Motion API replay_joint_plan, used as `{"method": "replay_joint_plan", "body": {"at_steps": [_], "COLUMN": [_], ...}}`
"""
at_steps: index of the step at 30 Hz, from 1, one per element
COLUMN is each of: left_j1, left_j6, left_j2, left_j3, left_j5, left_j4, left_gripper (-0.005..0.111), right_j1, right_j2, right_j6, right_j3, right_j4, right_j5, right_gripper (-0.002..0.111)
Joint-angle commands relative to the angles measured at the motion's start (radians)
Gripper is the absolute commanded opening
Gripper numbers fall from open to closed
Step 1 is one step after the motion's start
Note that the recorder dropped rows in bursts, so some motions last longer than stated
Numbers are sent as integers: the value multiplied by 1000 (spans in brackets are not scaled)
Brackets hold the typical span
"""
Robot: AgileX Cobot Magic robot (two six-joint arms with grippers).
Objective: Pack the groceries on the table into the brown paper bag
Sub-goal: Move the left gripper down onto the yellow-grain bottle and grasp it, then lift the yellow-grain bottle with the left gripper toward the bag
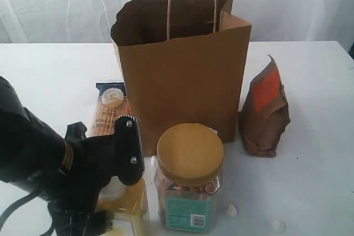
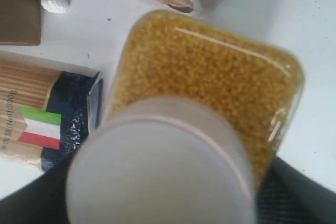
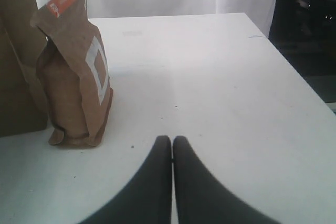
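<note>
Tabletop (image 1: pixel 315 81) white, curtain (image 1: pixel 55 4) behind; right claw (image 3: pixel 172 145) clenched, left claw (image 1: pixel 126 150) around bottle (image 2: pixel 210 93), grip unclear.

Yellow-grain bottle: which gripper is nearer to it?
Left. The left gripper sits right at the bottle, over its white cap; the right gripper, shut, hangs over bare table near the brown pouch, well away.

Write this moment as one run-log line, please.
left gripper: around bottle cap, grip unclear | right gripper: shut, empty, over table | bag: upright, open | jar, pouch, spaghetti: on table, unpacked
</note>
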Motion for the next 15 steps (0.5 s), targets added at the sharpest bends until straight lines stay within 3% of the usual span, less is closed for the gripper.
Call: {"method": "replay_joint_plan", "body": {"at_steps": [1, 5, 6, 12, 15], "left_j1": [-7, -7, -7, -7, -7], "left_j6": [-16, -58, -58, -92, -92], "left_j2": [17, 17, 17, -20, -72], "left_j3": [7, 7, 7, 2, -44], "left_j5": [14, 6, 6, 26, 109], "left_j4": [2, 2, 10, 61, 64], "left_gripper": [43, 3, 0, 0, 0], "right_j1": [1, 1, 1, 1, 1], "right_j2": [-5, -5, -5, -5, -5], "right_j6": [-8, -8, -8, -8, -8], "right_j3": [1, 1, 1, 1, 1], "right_j4": [0, 0, 0, 0, 0], "right_j5": [-9, -9, -9, -9, -9], "right_gripper": [0, 0, 0, 0, 0]}}
